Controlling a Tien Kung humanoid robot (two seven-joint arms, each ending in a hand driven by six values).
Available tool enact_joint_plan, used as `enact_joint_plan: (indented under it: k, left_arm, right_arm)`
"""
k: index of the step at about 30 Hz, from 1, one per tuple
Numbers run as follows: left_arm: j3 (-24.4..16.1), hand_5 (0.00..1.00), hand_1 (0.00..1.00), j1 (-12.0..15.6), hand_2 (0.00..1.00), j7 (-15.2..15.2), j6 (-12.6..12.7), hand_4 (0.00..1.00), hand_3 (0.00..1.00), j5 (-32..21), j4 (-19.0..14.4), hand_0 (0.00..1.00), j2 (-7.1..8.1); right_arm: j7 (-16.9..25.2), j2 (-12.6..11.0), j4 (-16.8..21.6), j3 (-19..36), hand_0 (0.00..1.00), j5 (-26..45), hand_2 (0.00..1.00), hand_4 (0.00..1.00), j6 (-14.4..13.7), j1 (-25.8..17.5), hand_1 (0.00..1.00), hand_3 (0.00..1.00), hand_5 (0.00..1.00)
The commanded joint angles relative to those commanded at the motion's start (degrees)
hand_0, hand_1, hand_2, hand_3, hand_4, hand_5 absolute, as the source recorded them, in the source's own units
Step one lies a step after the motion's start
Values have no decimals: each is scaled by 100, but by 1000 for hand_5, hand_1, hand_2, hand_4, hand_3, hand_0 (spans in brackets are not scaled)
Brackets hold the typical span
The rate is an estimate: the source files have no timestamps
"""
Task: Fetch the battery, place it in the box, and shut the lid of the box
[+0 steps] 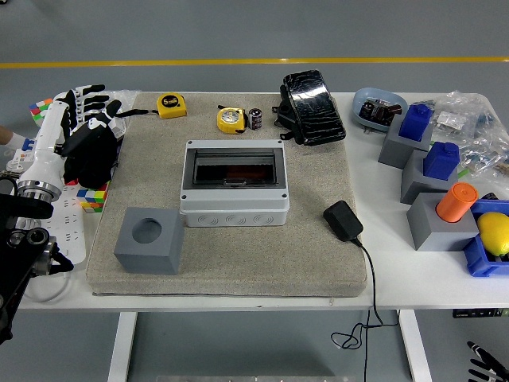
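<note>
**A:** What's crowding the mat?

**B:** Grey cube with a round hole lower left. Black adapter at the right edge, cord trailing off the table's near edge. Two yellow tape measures along the top: one upper left, one just beside the battery. A black crinkled pack sits upper right of centre. Off the mat on the right: grey and blue blocks, an orange cylinder, a lemon.

**A:** Battery?

**B:** Battery is at the mat's top edge, between the tape measure and the black pack, above the box. Small dark cylinder; looks upright, long axis vertical, not certain at this size.

**A:** Box?

**B:** Centre of the mat, long axis left-right, dark lid lying across the top.

**A:** Hand?

**B:** Left hand is at the frame's left edge, off the mat, over a colour cube. White forearm angled up, fingers pointing right, loosely spread, holding nothing. Well apart from the battery.
</note>
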Motion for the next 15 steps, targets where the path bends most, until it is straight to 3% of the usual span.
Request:
enact_joint_plan:
  k: [15]
  left_arm:
    - [-242,694,711,99,700,30,-133,998,744,9,-43,622,38]
  right_arm:
    - [-15,128,0,326,624,-196,668,912,64,-104,689,547,486]
